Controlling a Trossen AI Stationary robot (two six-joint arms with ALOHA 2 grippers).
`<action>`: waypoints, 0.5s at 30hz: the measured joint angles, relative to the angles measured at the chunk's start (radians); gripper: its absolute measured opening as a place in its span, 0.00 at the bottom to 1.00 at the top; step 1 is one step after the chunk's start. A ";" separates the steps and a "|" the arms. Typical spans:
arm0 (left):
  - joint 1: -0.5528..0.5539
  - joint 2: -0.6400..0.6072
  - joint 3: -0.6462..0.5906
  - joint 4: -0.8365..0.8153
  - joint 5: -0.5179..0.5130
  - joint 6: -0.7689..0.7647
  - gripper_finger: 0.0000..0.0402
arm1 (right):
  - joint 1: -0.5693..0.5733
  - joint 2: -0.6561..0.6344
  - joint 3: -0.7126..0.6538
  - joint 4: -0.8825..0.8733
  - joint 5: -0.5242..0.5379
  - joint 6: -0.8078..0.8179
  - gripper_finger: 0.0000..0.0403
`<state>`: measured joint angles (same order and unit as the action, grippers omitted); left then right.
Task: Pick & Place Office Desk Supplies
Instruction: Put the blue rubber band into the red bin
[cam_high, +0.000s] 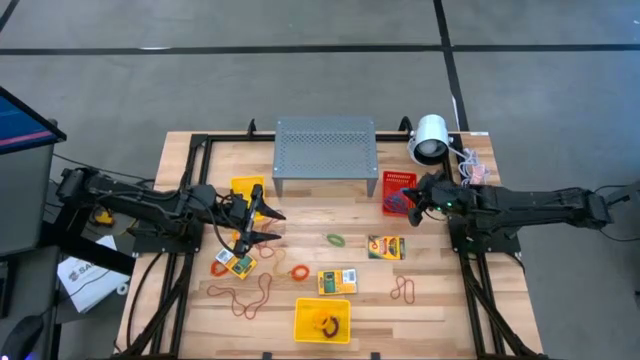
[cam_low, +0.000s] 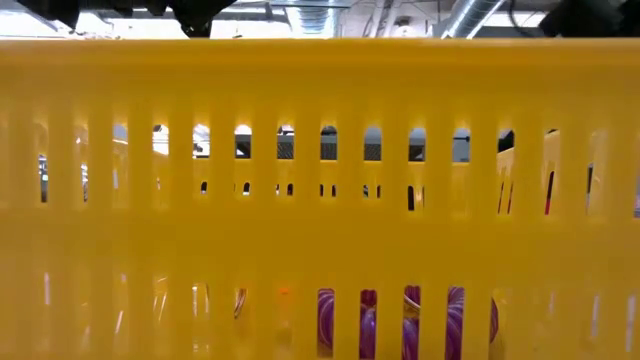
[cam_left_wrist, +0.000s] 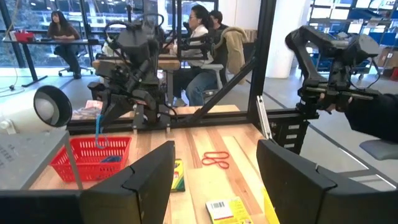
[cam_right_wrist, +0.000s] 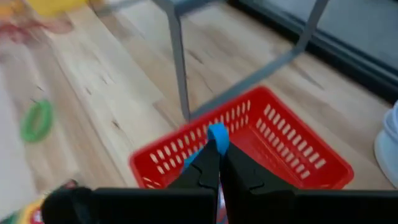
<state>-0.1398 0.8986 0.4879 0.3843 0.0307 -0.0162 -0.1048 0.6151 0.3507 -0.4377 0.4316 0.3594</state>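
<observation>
My right gripper (cam_high: 411, 196) hangs over the red basket (cam_high: 394, 183) by the stand's right leg, shut on a blue rubber band (cam_right_wrist: 217, 133). My left gripper (cam_high: 256, 226) is open above the table, near a yellow basket (cam_high: 246, 187), and holds nothing. Three yellow-and-green crayon boxes lie flat on the wood: one (cam_high: 386, 247), one (cam_high: 337, 281) and one (cam_high: 235, 264). Loose bands lie flat too: green (cam_high: 335, 240), orange (cam_high: 298, 272), red (cam_high: 405, 290) and a long brown-red one (cam_high: 245, 298). My right gripper pinches the blue rubber band by its upper part (cam_right_wrist: 218, 130) between the two fingertips, coming from above. The band (cam_left_wrist: 99, 134) hangs slack below the fingers, with its lower end at the red basket's rim (cam_left_wrist: 93, 142).
The grey perforated stand (cam_high: 325, 148) sits at the far middle, the white lamp (cam_high: 431, 138) to its right. A second yellow basket (cam_high: 322, 321) at the near edge holds a band and fills the low view (cam_low: 320, 200). People sit at desks beyond the table.
</observation>
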 joint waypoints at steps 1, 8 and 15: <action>0.000 0.000 -0.002 0.000 0.000 0.000 0.55 | -0.012 0.026 0.006 0.001 -0.015 -0.001 0.00; 0.000 0.000 -0.013 0.024 0.000 0.000 0.55 | -0.081 0.236 0.060 0.000 -0.069 0.000 0.00; 0.001 0.000 -0.013 0.019 0.000 0.000 0.55 | -0.116 0.380 0.132 -0.028 -0.099 -0.023 0.00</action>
<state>-0.1391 0.8989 0.4747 0.4031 0.0307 -0.0162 -0.2211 0.9954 0.4831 -0.4655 0.3323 0.3365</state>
